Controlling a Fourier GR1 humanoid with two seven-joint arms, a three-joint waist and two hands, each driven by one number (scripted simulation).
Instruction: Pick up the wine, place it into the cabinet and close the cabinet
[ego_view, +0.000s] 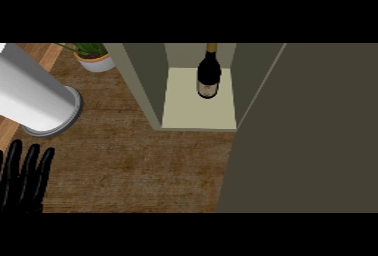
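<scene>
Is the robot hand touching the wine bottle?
Apart. The head view shows the left robot hand low on the counter, far from the wine bottle inside the cabinet.

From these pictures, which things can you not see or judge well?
- Right hand: absent from the head view, so its state is unknown.
- Left hand: cut off by the left edge; only straight fingers show.
- Wine bottle: label too small to read.
- Cabinet door: fills the view's right side and hides the counter behind it.
- Plant pot: leaves cut off at the top.
</scene>
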